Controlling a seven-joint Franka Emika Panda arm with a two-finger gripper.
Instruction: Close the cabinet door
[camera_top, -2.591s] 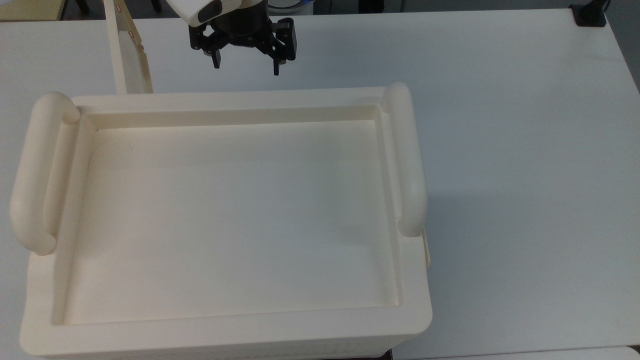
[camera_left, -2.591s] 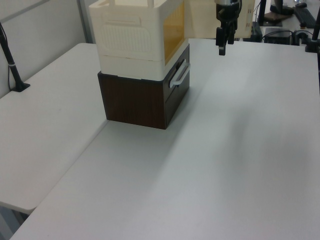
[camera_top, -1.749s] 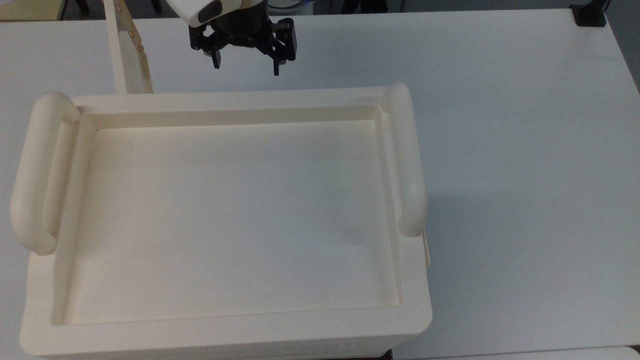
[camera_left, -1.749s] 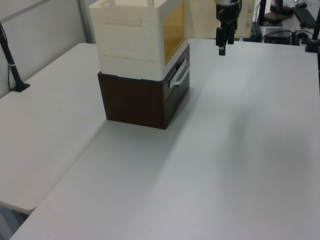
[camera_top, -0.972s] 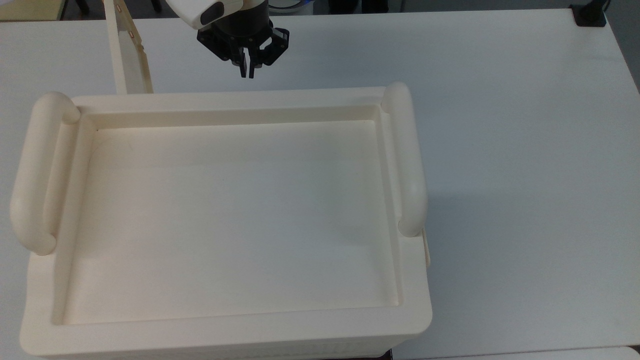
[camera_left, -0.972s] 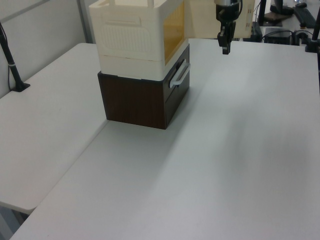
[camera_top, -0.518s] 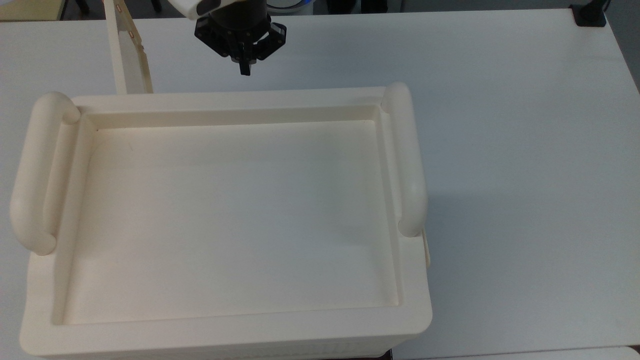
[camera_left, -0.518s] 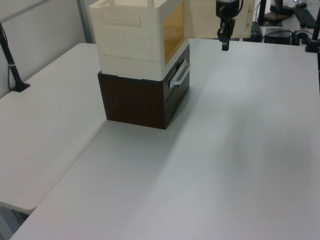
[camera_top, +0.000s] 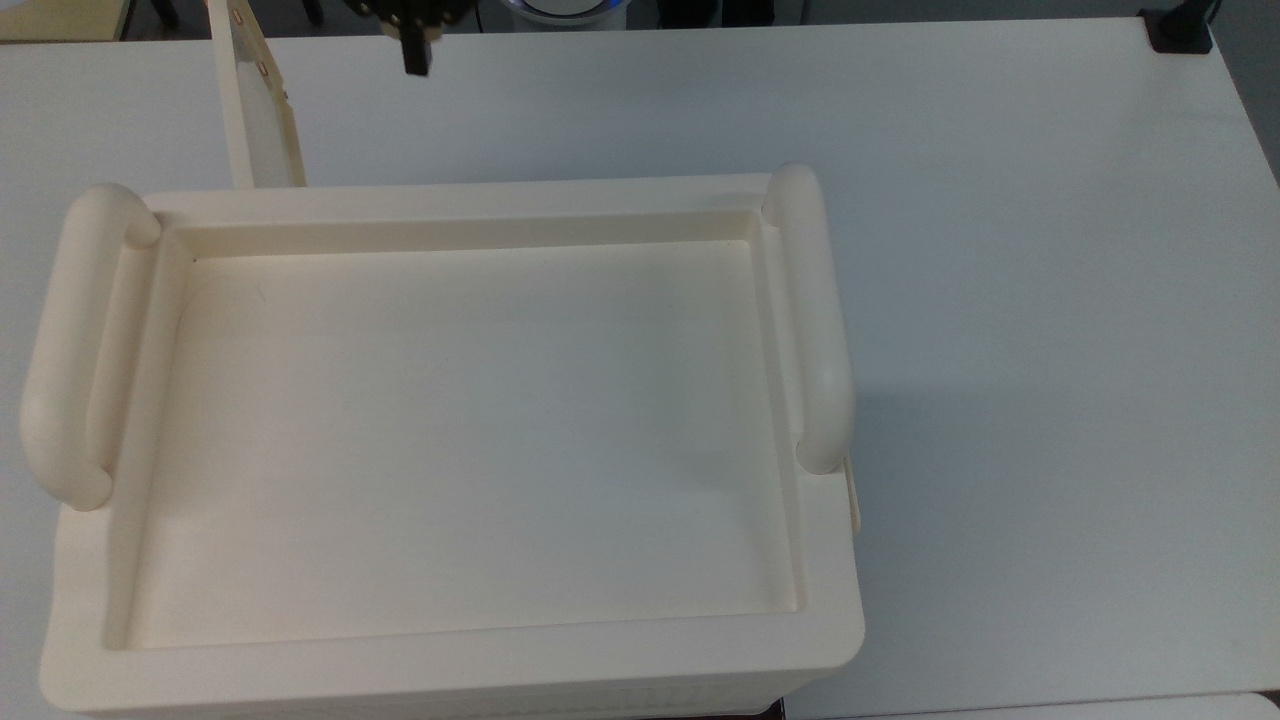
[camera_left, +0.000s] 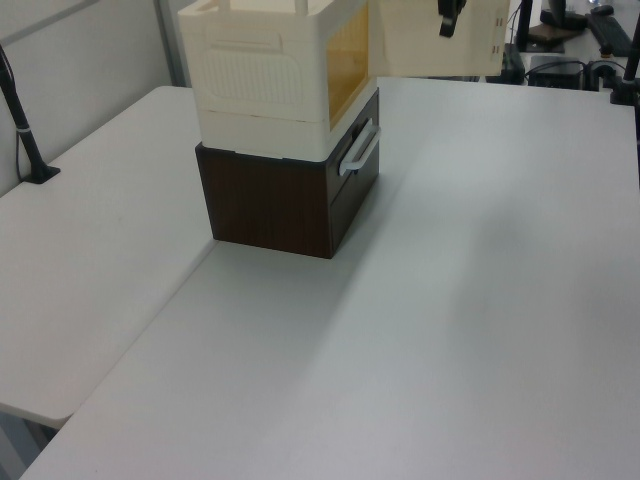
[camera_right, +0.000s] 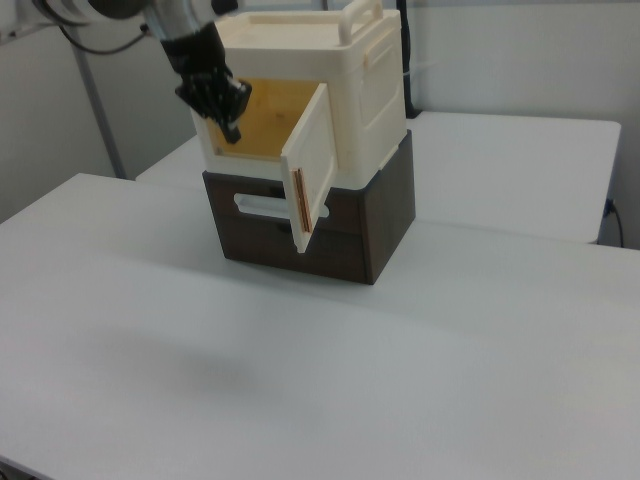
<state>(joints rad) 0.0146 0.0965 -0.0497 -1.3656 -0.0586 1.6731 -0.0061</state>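
The cabinet (camera_right: 310, 100) stands on a dark drawer unit (camera_right: 320, 225) near the table's (camera_top: 1000, 300) far edge in the left view. The cabinet door (camera_right: 312, 168) hangs swung wide open. The gripper (camera_right: 232, 128), jaws pinched narrow and holding nothing, hovers before the amber opening. To close well, it should probably go round to the door's outer face, press near the free edge, and follow the hinge's arc until flush.
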